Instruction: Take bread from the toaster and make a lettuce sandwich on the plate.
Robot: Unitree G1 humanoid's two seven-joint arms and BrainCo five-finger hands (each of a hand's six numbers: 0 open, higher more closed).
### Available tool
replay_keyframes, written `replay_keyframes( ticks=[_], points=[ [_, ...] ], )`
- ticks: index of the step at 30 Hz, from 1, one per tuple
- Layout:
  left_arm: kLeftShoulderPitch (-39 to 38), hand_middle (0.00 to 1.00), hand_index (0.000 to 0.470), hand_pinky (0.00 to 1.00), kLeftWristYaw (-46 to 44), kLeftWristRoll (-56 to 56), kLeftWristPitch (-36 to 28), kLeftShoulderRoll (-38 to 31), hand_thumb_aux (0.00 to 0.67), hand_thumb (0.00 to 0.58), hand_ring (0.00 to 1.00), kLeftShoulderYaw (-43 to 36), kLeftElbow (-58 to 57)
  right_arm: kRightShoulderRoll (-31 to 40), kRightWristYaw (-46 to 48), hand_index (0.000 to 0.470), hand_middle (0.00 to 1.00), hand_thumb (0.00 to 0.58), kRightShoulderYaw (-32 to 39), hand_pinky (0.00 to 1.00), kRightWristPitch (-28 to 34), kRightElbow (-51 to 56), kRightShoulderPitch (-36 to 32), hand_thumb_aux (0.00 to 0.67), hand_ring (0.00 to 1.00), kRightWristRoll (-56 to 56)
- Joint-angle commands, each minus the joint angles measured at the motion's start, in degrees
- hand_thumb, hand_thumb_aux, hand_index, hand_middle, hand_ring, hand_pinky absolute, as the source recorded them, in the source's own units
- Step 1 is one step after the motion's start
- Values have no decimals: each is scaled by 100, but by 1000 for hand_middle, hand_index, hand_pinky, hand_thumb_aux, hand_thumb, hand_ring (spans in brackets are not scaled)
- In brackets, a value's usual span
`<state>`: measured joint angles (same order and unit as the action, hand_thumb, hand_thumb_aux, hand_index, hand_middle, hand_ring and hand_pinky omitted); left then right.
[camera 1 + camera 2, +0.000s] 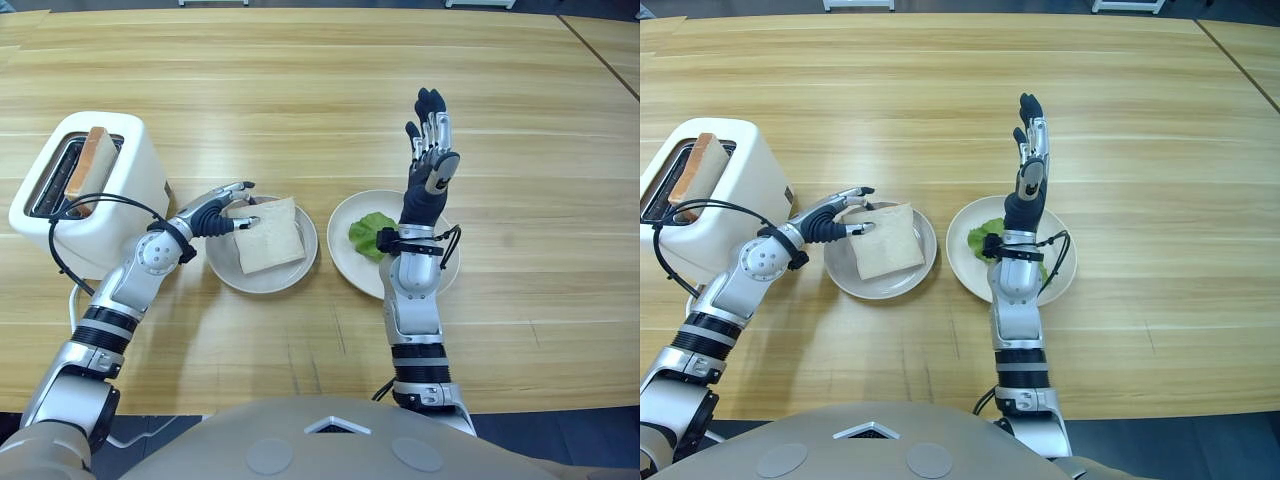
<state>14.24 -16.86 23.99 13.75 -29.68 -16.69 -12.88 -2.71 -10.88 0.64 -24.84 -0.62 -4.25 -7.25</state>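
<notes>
Left robot hand [222, 212]: low over the left rim of the plate [250, 280], fingers and thumb open over the upper-left corner of the bread slice [272, 238], thumb lying on the slice's top face. Bread slice: pale, square, lying flat in the plate and covering most of its centre, its right corner reaching toward the plate's right rim. Plate: round, off-white, shallow, set on the surface [300, 100] directly before the robot, slightly left of centre. Right robot hand [430, 150]: raised with the fingers stretched out and spread wide, holding nothing, pointing away from the robot, seen beyond the far edge of the second plate [350, 272]; its forearm crosses that plate's right half. Second plate: same round, off-white kind, just beside the first plate on its right, the two rims close but apart. Lettuce leaf [366, 233]: green, crinkled, lying in the left half of the second plate, partly hidden by the forearm. Toaster [125, 180]: white, two-slot, standing at the left of the surface, near the first plate and behind the left arm. Second bread slice [92, 160]: upright in the toaster's slot nearer the plates, its browned top edge standing clear of the slot. Cable [51, 240]: black, looping over the toaster's front face. Surface: light wooden planks.
</notes>
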Motion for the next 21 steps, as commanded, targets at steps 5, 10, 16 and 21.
replay_keyframes(
  ticks=[5, 10, 16, 21],
  points=[
    [-26, 0, 0, 0, 252, 576, -49, -85, 0, 0, 0, 10, 267, 243, 102, 0, 0, 0, -146, 0, 80, -69, 58, 0, 0, -121],
    [-227, 0, 0, 0, 340, 426, -193, 45, 0, 0, 0, 256, 941, 1326, 200, 0, 0, 0, -494, 0, 90, -108, 88, 0, 0, -1108],
    [-568, 0, 0, 0, 784, -261, -374, 569, 0, 0, 0, 1012, 2192, 3955, -339, 0, 0, 0, -536, 0, -13, 1146, 155, 0, 0, -3757],
    [-696, 0, 0, 0, 856, -318, -337, 655, 0, 0, 0, 1117, 2280, 4561, -705, 0, 0, 0, 288, 0, -76, 2016, -10, 0, 0, -4753]
  ],
)
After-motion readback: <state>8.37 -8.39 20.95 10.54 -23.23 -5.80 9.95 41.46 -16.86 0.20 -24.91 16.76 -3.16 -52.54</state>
